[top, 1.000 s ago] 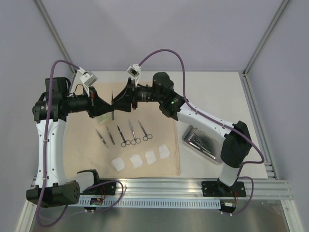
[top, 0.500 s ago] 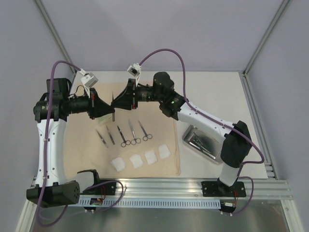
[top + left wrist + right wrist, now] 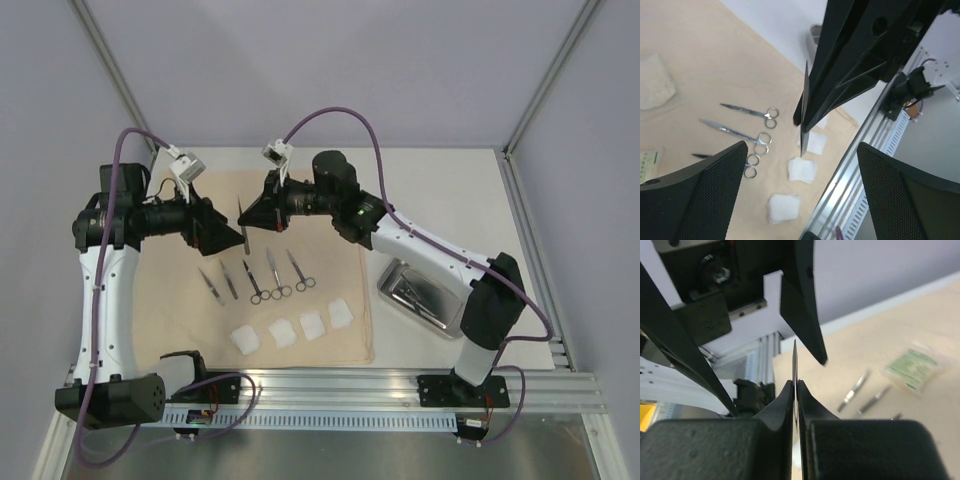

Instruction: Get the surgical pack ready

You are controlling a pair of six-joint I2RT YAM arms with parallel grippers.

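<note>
right fingers pinched a thin piece above the cloth

the large beige cloth sheet [image 3: 170, 300] lay flat on the table. above its far part, the right gripper [image 3: 250, 215] was clamped on a thin flat dark piece [image 3: 794, 360], seen edge-on; what it was could not be told. the left gripper [image 3: 232, 238] faced it with fingers spread wide, grasping nothing. across the cloth's middle lay a row of metal scissors [image 3: 272, 272] and tweezers [image 3: 210, 285], and four white gauze squares [image 3: 285, 333] lined its near part. a small green-and-white packet [image 3: 914, 369] rested on the cloth. the shiny rectangular steel tray [image 3: 388, 283] sat off the cloth, just beside its right edge.
</note>
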